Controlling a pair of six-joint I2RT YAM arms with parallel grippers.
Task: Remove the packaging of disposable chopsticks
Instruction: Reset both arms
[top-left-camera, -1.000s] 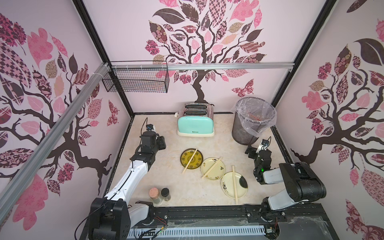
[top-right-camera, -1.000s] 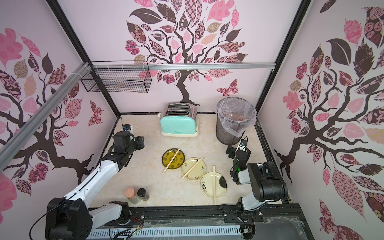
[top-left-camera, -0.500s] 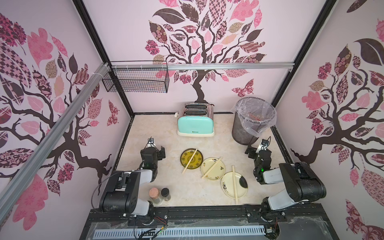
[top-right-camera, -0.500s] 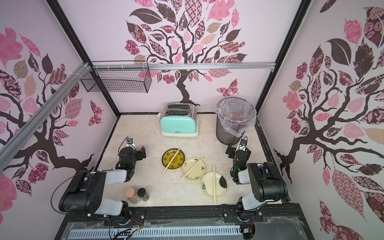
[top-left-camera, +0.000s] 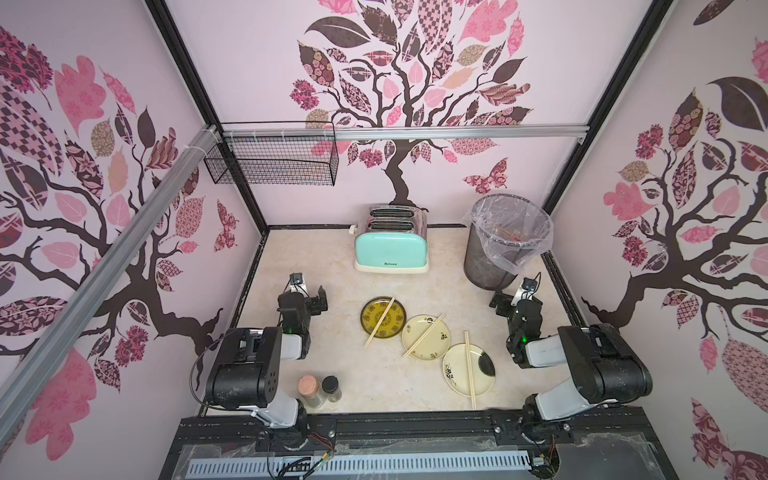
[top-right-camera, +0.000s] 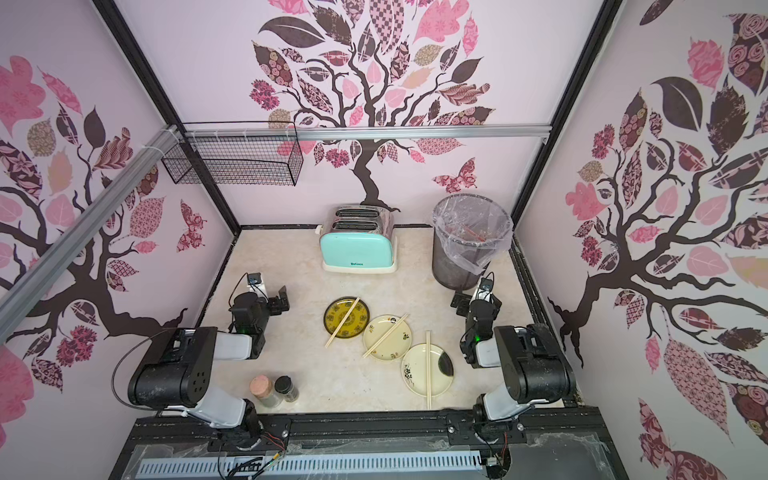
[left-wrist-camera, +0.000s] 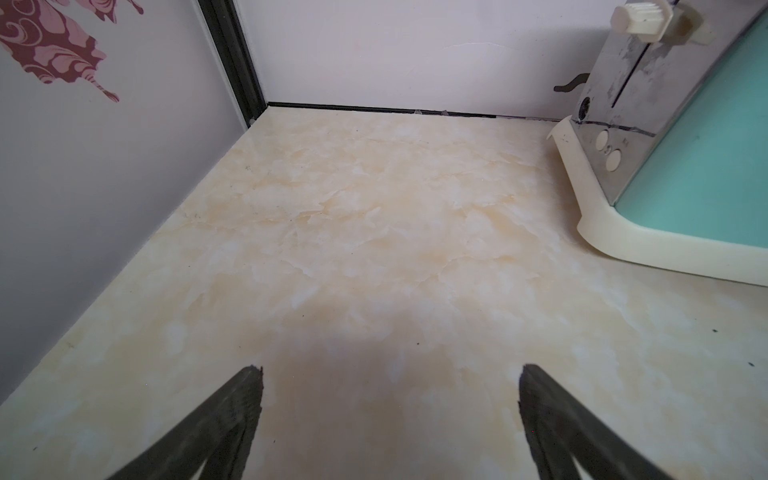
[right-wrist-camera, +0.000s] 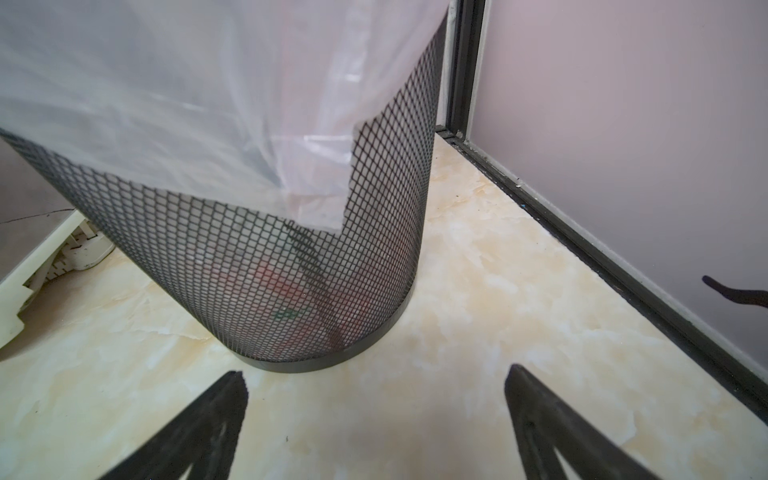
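- On both sides of the plates (top-left-camera: 436, 347), left hand (left-wrist-camera: 390, 370) and right hand (right-wrist-camera: 374, 371) are being held wide, empty.
- Overhanging disposable chopsticks (top-left-camera: 469, 365) are probably being exposed to any sweeping arm.

Mock kitchen booth inside a robot lab; tree-decal wall panels (top-left-camera: 415, 83) set in black frame posts (top-left-camera: 178, 62); marble-look desk (top-left-camera: 316, 257) carries mint toaster (top-left-camera: 390, 249), plates (top-left-camera: 436, 345), spice jars (top-left-camera: 309, 386), lined mesh bin (top-left-camera: 482, 266); two robot arms (top-left-camera: 249, 365) mounted on front rail (top-left-camera: 415, 424).

Toaster (top-left-camera: 390, 249): mint green, chrome top, cream base. Olive-yellow plate (top-left-camera: 395, 322): dark ornament. Cream plate (top-left-camera: 436, 345): small floral marks. Third plate (top-left-camera: 453, 374): cream, black patch. Chopsticks (top-left-camera: 469, 370): pale tan. Wastebasket (top-left-camera: 484, 270): black mesh. Tabletop (top-left-camera: 332, 357): cream, marbled.
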